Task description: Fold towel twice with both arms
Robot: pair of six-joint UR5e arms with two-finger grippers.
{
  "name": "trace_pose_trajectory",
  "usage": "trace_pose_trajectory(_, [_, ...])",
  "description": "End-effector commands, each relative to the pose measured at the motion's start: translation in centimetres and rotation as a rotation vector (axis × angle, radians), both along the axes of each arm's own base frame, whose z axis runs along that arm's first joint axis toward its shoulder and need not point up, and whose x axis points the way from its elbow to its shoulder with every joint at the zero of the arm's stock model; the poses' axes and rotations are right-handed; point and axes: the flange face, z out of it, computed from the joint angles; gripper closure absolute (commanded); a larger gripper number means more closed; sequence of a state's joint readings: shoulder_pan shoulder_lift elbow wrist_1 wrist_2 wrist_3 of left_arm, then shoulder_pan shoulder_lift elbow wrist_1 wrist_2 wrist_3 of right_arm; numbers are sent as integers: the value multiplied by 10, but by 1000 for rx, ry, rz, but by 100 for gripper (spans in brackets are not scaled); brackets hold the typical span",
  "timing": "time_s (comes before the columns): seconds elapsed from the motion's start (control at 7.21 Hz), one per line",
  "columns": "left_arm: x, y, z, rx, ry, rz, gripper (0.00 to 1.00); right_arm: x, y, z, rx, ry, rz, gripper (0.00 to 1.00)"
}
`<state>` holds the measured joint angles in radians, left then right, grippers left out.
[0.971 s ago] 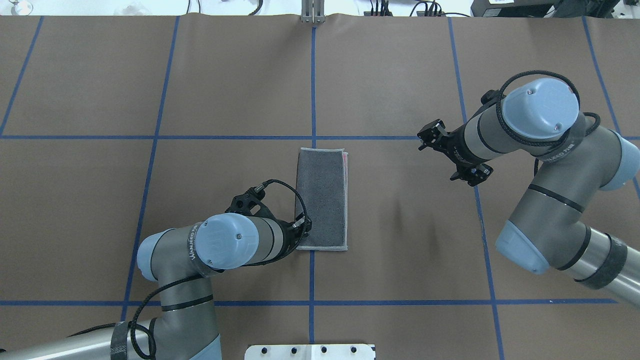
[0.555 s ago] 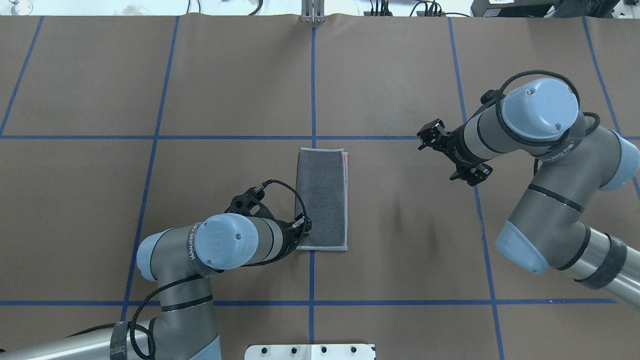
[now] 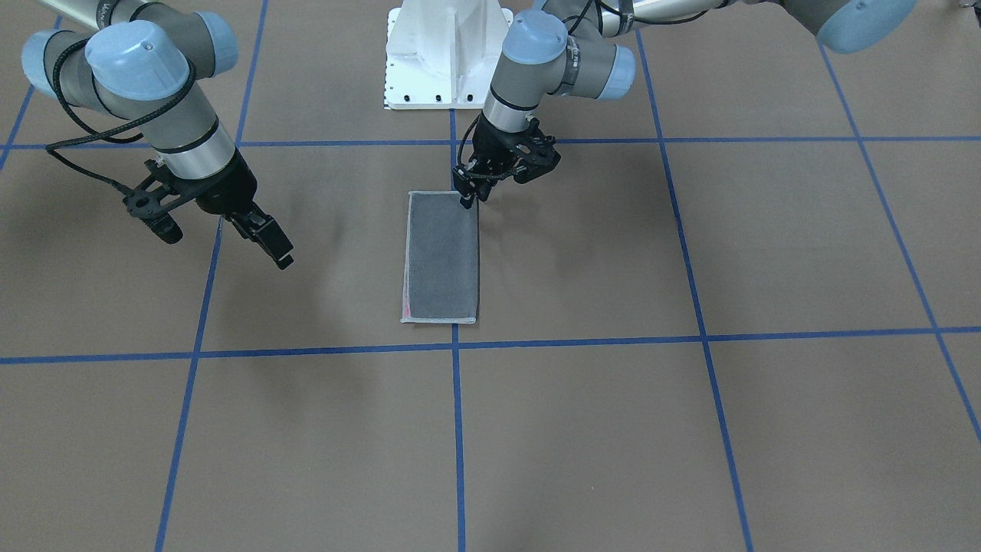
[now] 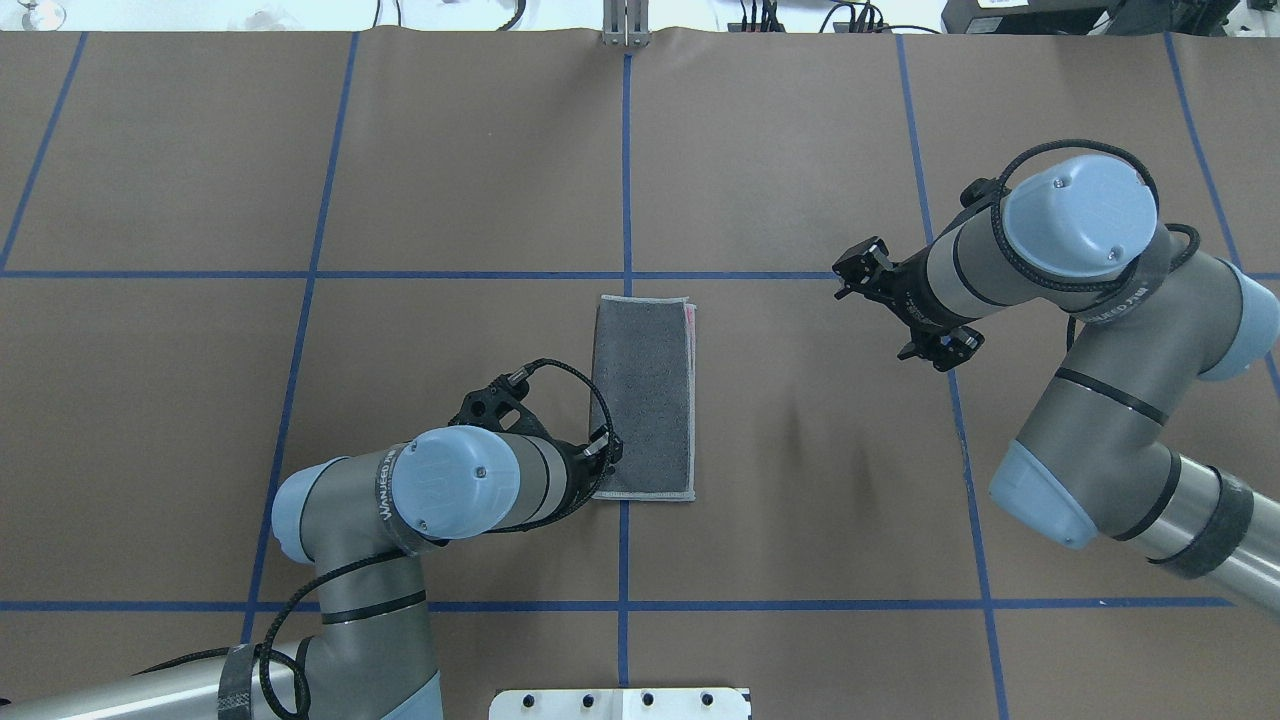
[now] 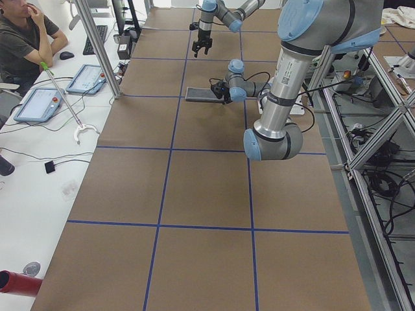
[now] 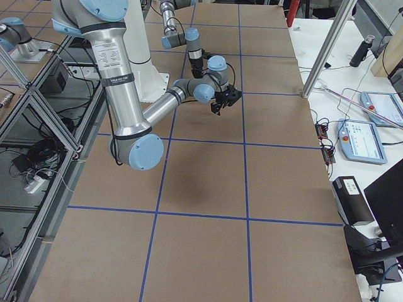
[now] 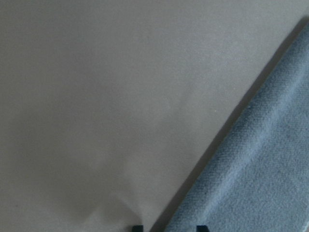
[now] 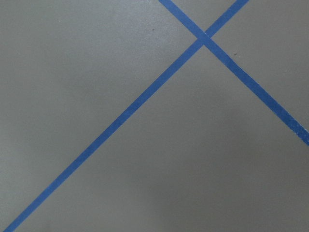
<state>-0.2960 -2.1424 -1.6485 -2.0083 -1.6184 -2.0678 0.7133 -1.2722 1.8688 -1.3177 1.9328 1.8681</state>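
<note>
Brown covering on the table (image 4: 800, 150) carries a grid of blue tape lines (image 4: 460, 275); the towel (image 4: 643, 395) lies flat near its middle, folded into a narrow rectangle with the long sides running away from the robot. Its dark grey face is up; a light grey stitched edge (image 4: 645, 497) frames it; a thin sliver of pink (image 4: 690, 318) peeps out along the long side on the robot's right, at the far end. The towel lies over the central tape line, with more of it on the robot's right; its far short edge stops just short of a cross line.

The left gripper (image 3: 465, 201) points down at the towel's long left edge, close to the corner nearest the robot; in the left wrist view two fingertips (image 7: 137, 227) show a narrow gap with the cloth's edge running between them; whether they are clamped on it cannot be told.

The right gripper (image 3: 228, 249) hangs above the table well apart from the towel, on the robot's right; its fingers are spread wide and hold nothing.

Brown surface shows on every side of the towel; the white pedestal base (image 3: 448, 54) stands near its short edge on the robot's side; a seated person (image 5: 23, 39) is beside the table's far long side.
</note>
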Motion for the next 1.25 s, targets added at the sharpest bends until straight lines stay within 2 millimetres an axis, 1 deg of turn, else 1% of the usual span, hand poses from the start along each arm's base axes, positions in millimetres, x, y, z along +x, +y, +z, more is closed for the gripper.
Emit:
trace_pose_trajectory(0.0, [0,0,1,-1,-2,0,57,0,0,-1,0,-2,1,0])
trace_pose_trajectory(0.55, [1,7,-3,2,5,11,58,-1,0,1,-3,3,1,0])
trace_pose_trajectory(0.69, [2,9,0,-1,1,13,59,-2,-1,3,-5,7,2,0])
trace_pose_trajectory(1.11, [3,12,-1,-1,2,18,63,-4,-1,4,-6,8,0,0])
